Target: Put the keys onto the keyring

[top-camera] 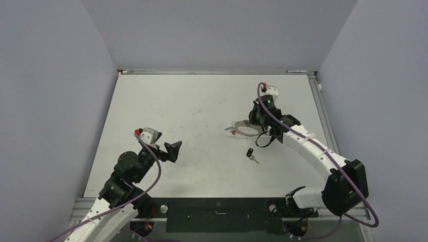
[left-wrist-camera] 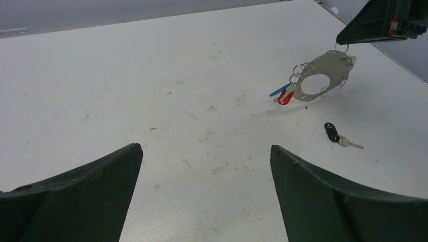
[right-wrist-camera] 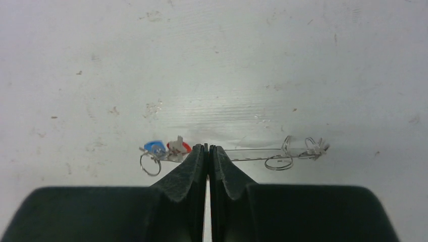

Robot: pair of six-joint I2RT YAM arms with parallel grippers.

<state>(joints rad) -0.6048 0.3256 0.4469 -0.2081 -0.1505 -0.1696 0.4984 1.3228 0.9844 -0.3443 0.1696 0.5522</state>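
Right of centre, right pincer [right-wrist-camera: 207, 149] pinching keyring [left-wrist-camera: 332, 63], blue key [left-wrist-camera: 279, 92] and red key [left-wrist-camera: 285, 98] attached, black key [left-wrist-camera: 331, 132] on tabletop [left-wrist-camera: 151, 75], left pincer [left-wrist-camera: 204, 148] spread.

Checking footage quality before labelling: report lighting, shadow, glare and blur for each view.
Top external: even, soft light, but the keyring and black key are tiny. Left wrist: sharp, keyring casts a faint shadow on the table; the left gripper is a dark silhouette. Right wrist: pale sheen on the table above the right gripper, keyring seen edge-on.
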